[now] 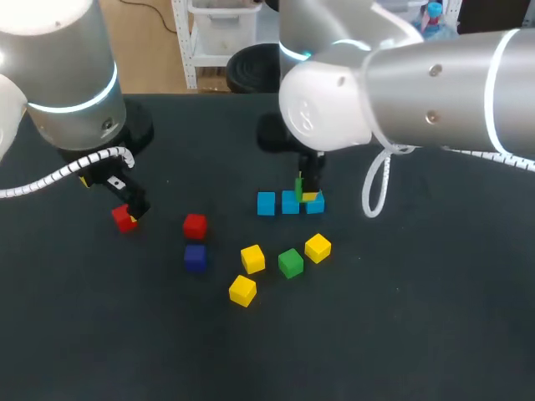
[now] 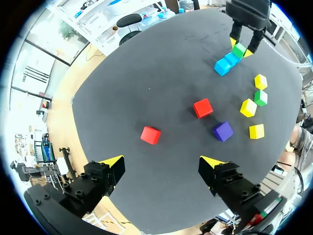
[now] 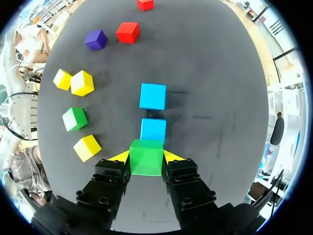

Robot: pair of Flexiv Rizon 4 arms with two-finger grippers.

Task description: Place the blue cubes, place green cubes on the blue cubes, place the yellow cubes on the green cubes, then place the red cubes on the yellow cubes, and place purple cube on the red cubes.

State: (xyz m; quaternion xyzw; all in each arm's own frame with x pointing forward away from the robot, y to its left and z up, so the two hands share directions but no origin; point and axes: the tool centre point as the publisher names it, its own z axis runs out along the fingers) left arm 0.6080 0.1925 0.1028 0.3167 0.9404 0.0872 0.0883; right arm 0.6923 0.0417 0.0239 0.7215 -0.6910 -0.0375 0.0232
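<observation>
On the dark table (image 1: 418, 334), the left gripper (image 2: 161, 164) is on the left side. Its two fingers stand wide apart and it holds nothing. The first red cube (image 2: 150, 135) lies on the table a little ahead of these fingers, not between them; in the head view it looks just beside the gripper.

To the right of it lies the second red cube (image 1: 195, 225), and the purple cube (image 1: 195, 256) is just in front of it, close but apart. Next come the loose cubes near the middle. The first yellow cube (image 1: 252, 258) and the second yellow cube (image 1: 242, 290) are near each other, then the loose green cube (image 1: 290, 262), and the third yellow cube (image 1: 318, 247) is just beside that green one.

Behind this group three blue cubes make a short row: the left blue cube (image 1: 266, 203) stands a little apart, and the middle blue cube (image 1: 290, 201) is next to the right blue cube (image 1: 315, 204).

The right gripper (image 3: 146, 155) is over the right end of this row. Its fingers are closed from two sides on the held green cube (image 3: 145, 164), directly above the right blue cube. I cannot tell if the green cube already touches the blue one.
</observation>
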